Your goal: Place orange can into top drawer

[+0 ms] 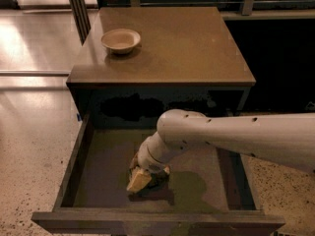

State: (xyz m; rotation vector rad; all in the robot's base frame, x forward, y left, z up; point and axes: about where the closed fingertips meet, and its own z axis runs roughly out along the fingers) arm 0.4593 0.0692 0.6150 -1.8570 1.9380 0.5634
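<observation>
The top drawer [88,181] is pulled open below the cabinet top. My white arm reaches in from the right and bends down into the drawer. My gripper [147,173] is low over the drawer bottom, mostly hidden by the wrist. My gripper's finger [139,180] shows as a gold-orange shape under the wrist, at or just above the drawer floor near its middle front.
A round beige bowl [120,39] stands on the brown cabinet top [187,48] at its back left. The drawer's front wall [157,222] runs along the bottom edge. Speckled floor lies left and right of the cabinet.
</observation>
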